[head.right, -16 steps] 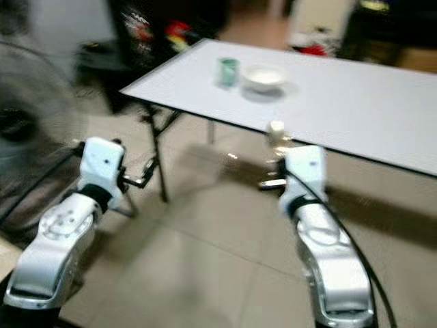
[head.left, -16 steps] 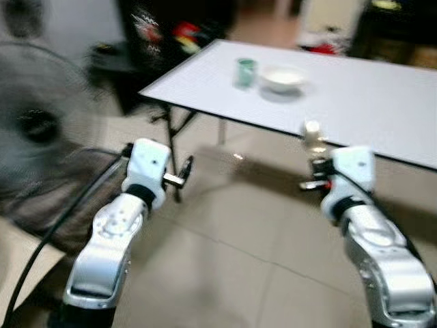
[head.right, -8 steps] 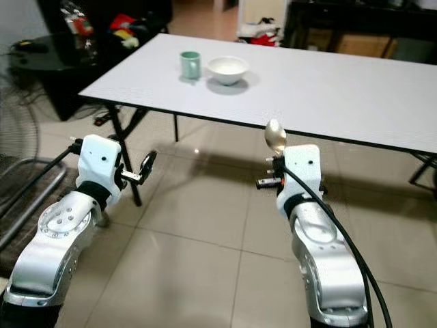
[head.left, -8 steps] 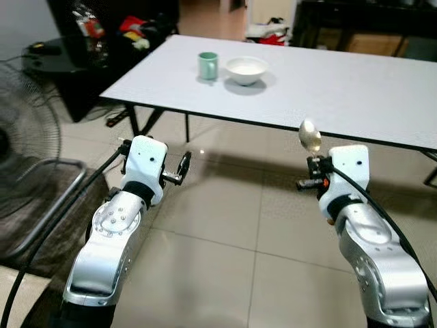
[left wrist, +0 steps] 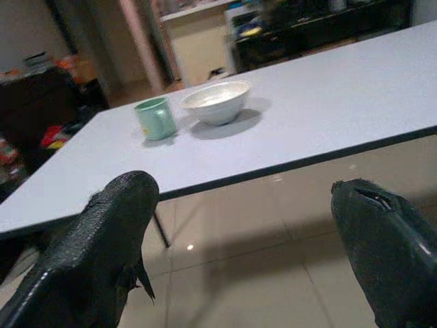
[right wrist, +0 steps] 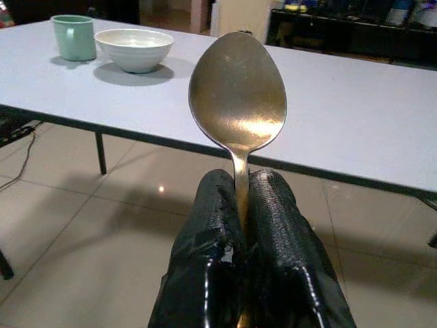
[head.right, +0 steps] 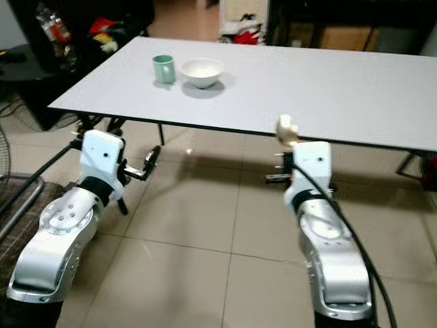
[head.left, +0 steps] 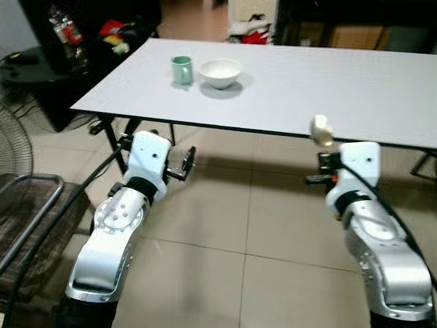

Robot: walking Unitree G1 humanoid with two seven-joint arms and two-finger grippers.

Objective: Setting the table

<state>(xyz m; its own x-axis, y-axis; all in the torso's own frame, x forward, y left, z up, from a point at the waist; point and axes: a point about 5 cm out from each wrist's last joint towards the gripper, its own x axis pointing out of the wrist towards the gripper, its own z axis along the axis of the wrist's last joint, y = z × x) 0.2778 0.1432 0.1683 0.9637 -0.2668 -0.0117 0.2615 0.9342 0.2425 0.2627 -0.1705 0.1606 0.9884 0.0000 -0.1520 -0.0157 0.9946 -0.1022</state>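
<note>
A white table stretches ahead of me. On its far left part stand a green mug and a white bowl side by side. My right gripper is shut on the handle of a metal spoon, held about level with its bowl forward, just short of the table's near edge. My left gripper is open and holds nothing, well above table height before the table's left end. The mug and bowl lie beyond its fingers.
Tiled floor lies between me and the table. A fan and a metal frame stand at my left. Dark furniture with clutter sits past the table's left end. Dark shelves line the back.
The view has shifted: the table now sits closer and more to the left of me, and the fan has slid out to the left. The spoon stays in my right gripper.
</note>
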